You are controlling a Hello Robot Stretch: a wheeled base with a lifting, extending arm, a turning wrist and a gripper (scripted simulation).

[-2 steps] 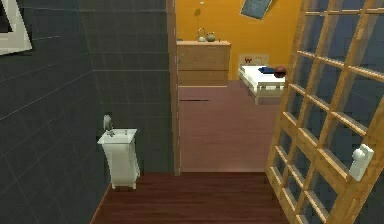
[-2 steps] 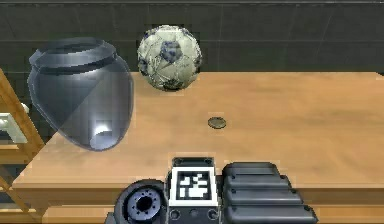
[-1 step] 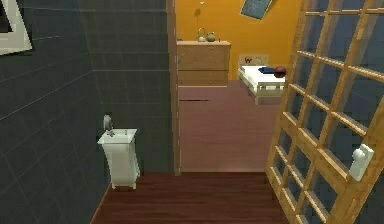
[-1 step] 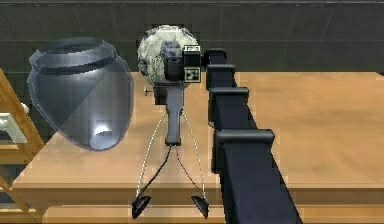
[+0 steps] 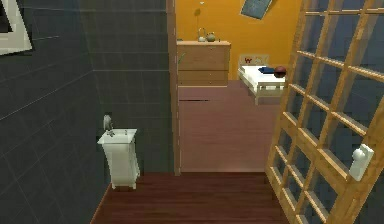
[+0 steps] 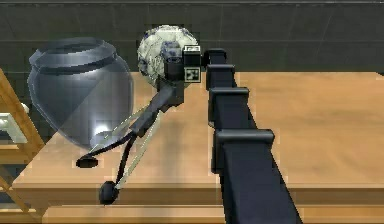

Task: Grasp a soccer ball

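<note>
A round, pale ball with dark mottled patches (image 6: pixel 158 52) rests on a wooden tabletop (image 6: pixel 320 120) at its far side. The arm (image 6: pixel 245 150) rises from the bottom edge, and its white marker squares (image 6: pixel 190 62) stand right in front of the ball. From there the gripper (image 6: pixel 97 175) stretches down and to the left, its thin fingers (image 6: pixel 125 160) running low over the table beside a vase. It holds nothing.
A big dark blue-grey vase (image 6: pixel 80 90) stands on the table's left part. In the forward view, a white pedestal sink (image 5: pixel 120 155) sits against a dark tiled wall (image 5: pixel 50 110). A glass-paned door (image 5: pixel 335 120) stands at the right. Beyond the doorway are a wooden dresser (image 5: pixel 203 62) and a white bed (image 5: pixel 265 80).
</note>
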